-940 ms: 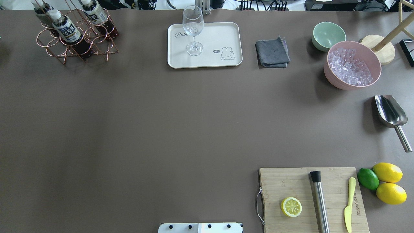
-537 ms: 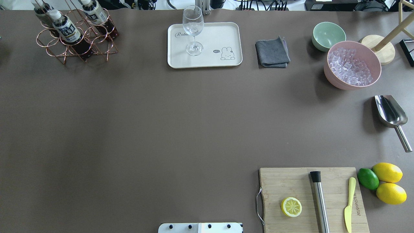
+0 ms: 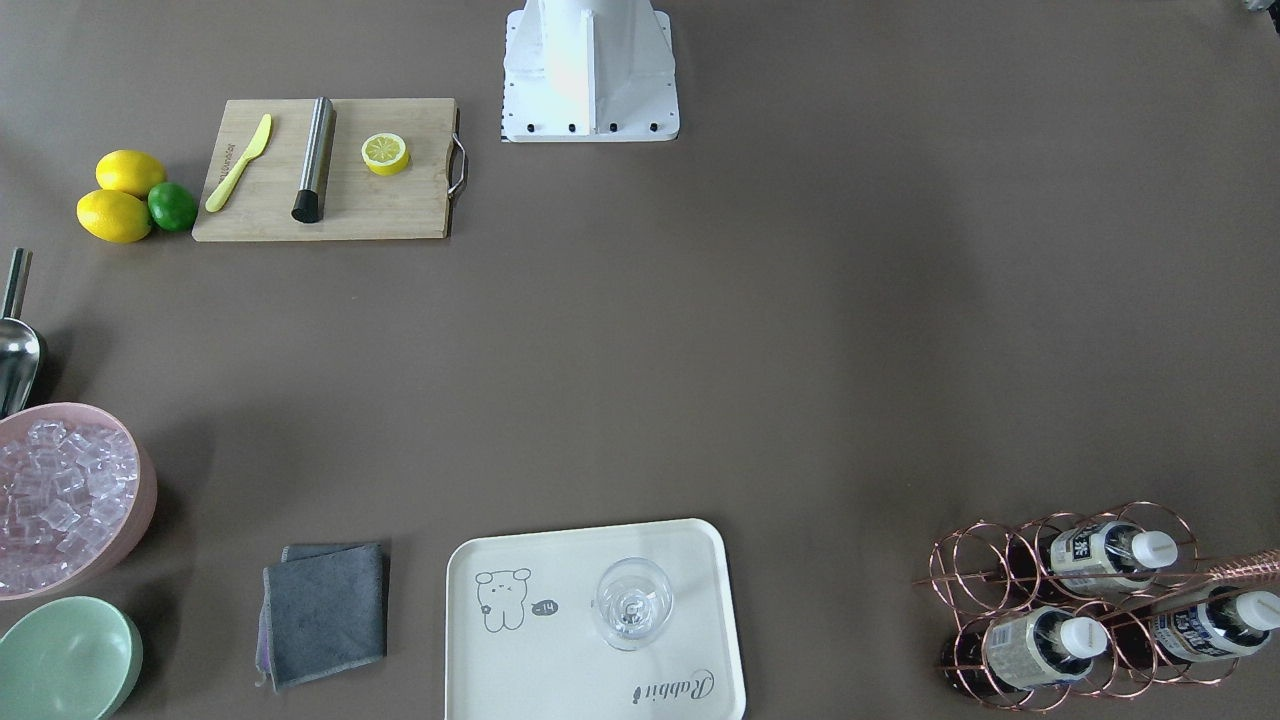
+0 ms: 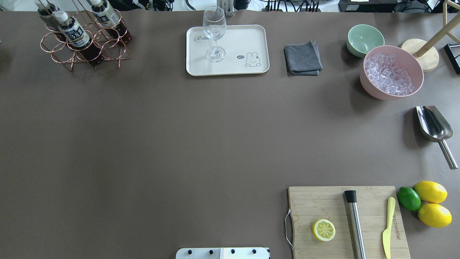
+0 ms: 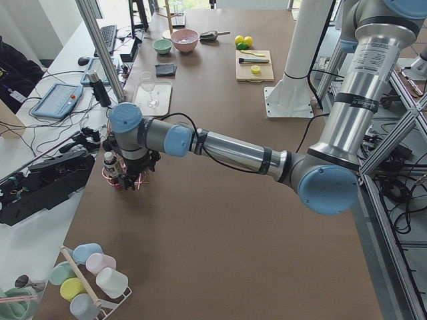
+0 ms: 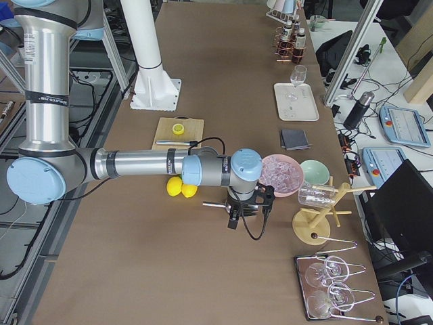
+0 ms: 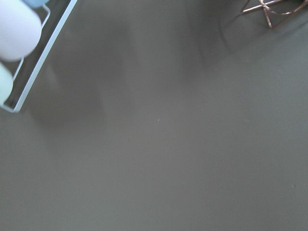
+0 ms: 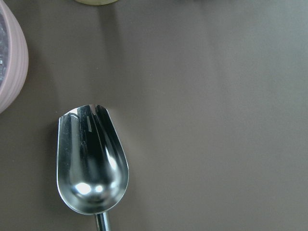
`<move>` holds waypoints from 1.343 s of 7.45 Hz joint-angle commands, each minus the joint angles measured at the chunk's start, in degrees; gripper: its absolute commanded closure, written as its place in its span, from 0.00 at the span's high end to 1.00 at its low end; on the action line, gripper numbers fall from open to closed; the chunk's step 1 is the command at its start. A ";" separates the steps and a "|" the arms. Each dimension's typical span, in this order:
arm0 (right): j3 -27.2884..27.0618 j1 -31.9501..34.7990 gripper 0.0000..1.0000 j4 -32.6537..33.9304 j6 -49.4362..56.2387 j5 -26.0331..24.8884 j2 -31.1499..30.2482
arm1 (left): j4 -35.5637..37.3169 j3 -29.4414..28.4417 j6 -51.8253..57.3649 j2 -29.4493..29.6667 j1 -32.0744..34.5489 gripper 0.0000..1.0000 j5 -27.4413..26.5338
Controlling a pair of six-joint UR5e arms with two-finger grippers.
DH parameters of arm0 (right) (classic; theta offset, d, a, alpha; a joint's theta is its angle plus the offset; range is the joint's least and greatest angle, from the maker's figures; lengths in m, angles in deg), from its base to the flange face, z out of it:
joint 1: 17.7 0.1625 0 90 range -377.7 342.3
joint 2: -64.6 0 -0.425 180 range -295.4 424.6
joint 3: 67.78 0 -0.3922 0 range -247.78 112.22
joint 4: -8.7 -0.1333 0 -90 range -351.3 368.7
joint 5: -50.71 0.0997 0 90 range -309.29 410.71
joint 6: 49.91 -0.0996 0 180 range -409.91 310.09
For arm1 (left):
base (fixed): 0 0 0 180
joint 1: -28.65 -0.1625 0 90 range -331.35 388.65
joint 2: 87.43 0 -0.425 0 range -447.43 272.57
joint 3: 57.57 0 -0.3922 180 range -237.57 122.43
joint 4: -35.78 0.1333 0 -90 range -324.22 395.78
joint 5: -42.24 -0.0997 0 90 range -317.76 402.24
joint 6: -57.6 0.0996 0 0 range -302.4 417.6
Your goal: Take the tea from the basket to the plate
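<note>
The left end effector [image 5: 133, 177] is shown only from the counter's end, and it is open. It is held high, just beside the basket [image 4: 85, 50], on the side away from the plate [image 4: 237, 39]. The tea [image 4: 73, 34] is seated in a basket cell, one of three like bottles. A glass [image 4: 215, 32] is stood on the plate. The right end effector [image 6: 245, 206], also open, is held above the scoop [image 8: 91, 163].
</note>
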 commanded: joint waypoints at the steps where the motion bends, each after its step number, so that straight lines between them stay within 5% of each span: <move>1: -0.14 0.00 0.99 -0.09 -0.07 0.00 0.00 | -1.26 0.00 14.29 5.63 -0.92 0.98 -3.60; 6: 0.03 0.00 0.99 0.00 -0.07 -0.09 0.09 | -3.20 -11.14 26.12 19.06 0.84 0.98 -3.52; 10: -0.14 0.00 0.99 -0.09 -0.07 0.00 0.09 | -2.50 -10.29 26.03 25.74 -9.07 0.98 -2.91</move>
